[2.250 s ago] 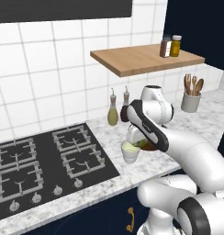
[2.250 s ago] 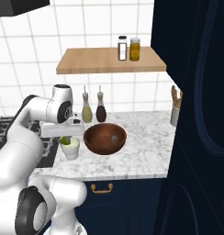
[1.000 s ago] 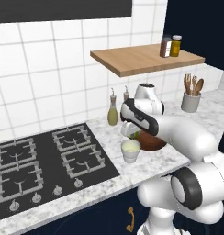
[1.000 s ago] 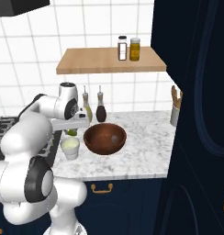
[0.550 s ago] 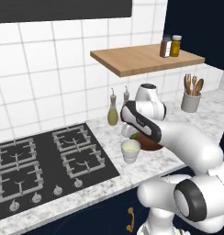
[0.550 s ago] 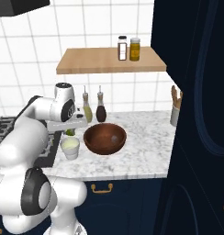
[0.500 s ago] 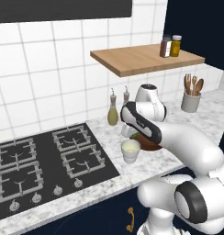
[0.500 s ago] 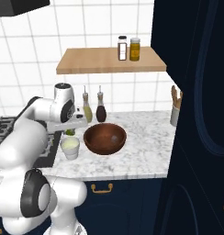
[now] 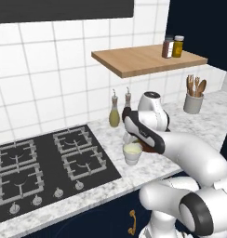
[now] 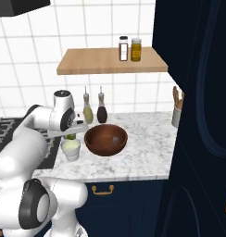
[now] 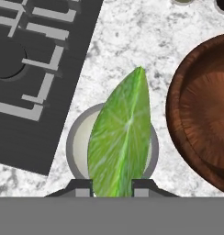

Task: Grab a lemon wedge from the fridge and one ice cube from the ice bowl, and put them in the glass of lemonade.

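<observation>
Bright green lemon wedge (image 11: pixel 120 142) pinched between the nearly closed dark finger tips of the two-finger gripper (image 11: pixel 113 186), hanging directly over the small whitish translucent cup (image 11: pixel 79 151) of pale lemonade. Just right of the gripper, round dark reddish-brown bowl (image 11: pixel 201 110) on the marble counter (image 11: pixel 127 41); to its left, black gas hob (image 11: pixel 31 69).
</observation>
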Controlling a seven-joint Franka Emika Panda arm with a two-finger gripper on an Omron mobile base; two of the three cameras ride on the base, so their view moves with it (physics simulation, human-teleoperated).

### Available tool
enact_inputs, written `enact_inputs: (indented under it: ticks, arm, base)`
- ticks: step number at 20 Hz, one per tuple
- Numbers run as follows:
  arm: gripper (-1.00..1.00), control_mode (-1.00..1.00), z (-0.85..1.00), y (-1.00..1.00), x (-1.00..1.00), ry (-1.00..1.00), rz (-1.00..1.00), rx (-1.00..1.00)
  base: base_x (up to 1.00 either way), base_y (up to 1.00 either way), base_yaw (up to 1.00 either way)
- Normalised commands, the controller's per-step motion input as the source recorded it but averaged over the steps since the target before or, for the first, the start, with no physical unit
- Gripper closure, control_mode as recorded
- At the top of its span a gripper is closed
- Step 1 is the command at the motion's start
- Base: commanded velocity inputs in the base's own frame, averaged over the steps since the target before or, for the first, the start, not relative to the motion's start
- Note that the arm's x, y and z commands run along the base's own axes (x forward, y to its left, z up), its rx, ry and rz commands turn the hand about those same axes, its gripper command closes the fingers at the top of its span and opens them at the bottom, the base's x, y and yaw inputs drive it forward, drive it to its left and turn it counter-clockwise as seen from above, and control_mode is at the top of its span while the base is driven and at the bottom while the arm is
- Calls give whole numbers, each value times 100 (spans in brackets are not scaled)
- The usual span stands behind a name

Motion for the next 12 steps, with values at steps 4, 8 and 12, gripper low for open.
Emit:
enact_inputs:
  ticks: [4, 8, 12]
  arm:
    - [-100, -100, 0, 0, 0, 0, 0, 0]
    - [-100, -100, 0, 0, 0, 0, 0, 0]
    - [-100, -100, 0, 0, 0, 0, 0, 0]
  base:
    - [0, 0, 0]
    - [0, 0, 0]
    - [0, 0, 0]
